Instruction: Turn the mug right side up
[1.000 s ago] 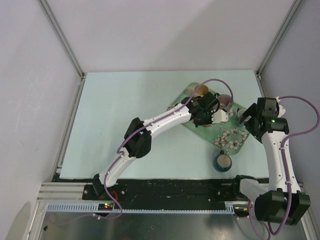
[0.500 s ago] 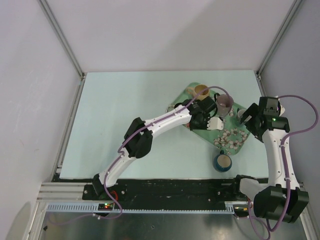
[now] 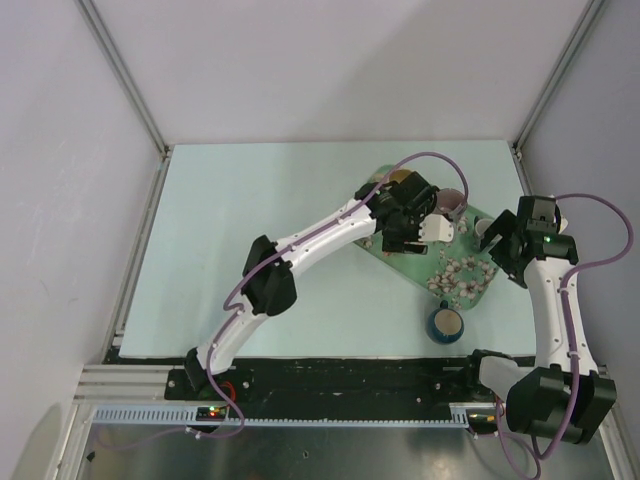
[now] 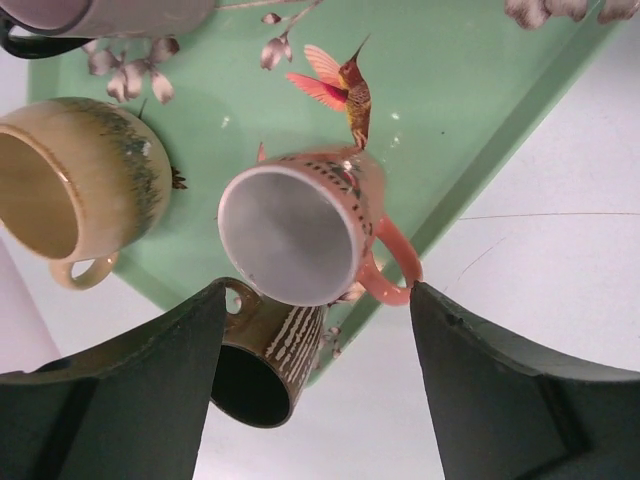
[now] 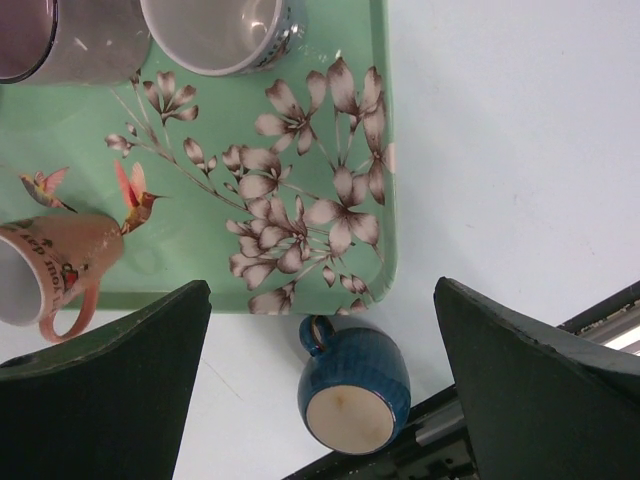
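Left gripper [image 4: 315, 290] and right gripper [image 5: 320, 288] are gaping wide, holding nothing. Of six mugs [image 4: 300, 235], the tan mug [image 4: 110, 170] is sitting mouth-up.

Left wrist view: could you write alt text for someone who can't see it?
A tan mug, its mouth showing, sits on a green floral tray beside a pink mug and a brown striped mug. The left tool is open and empty, its two dark fingers framing the bottom edge.
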Available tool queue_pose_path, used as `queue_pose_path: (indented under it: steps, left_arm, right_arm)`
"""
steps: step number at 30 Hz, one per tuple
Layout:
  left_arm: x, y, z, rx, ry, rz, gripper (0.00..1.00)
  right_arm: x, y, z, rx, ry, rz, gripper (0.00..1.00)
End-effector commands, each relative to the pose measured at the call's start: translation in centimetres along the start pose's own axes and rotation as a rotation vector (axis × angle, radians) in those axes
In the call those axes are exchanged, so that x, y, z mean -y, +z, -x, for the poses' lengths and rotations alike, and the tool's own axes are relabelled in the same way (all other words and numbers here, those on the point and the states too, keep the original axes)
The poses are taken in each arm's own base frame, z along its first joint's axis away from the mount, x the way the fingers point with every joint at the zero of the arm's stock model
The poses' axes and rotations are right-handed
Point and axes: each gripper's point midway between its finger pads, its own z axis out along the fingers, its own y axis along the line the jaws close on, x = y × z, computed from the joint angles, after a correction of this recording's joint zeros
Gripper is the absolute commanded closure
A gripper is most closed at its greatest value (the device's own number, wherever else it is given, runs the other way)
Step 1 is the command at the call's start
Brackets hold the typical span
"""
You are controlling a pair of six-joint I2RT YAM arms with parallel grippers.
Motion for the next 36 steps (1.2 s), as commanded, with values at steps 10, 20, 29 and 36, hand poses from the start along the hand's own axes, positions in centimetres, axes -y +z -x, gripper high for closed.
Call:
queue_pose_path:
  steps: [10,20,29,36]
  left_arm:
    - [-2.3,-6.0,3.8,0.163,-0.038,0.068,0.16]
    - [-6.0,-18.1,-1.9,0.17,-0.321,0.26,0.13]
    - [-0.9,-20.7,-12.1,0.013,-0.558,0.187,0.1]
    - [2.1,-22.6,-14.7,0.007,-0.579,0.172,0.08]
  right_arm:
    - [0.2,-0.4,-1.0,-0.024,-0.009,0.025,0.01]
    - [-0.5,-0.3,-8.9,-0.261,-0.117,-0.021,0.01]
    - [-0.1,1.5,-16.6,-0.461,-0.186,-0.094,0.0]
    - [-2.5,1.4,-20.8,-0.544,-0.341,-0.07,0.06]
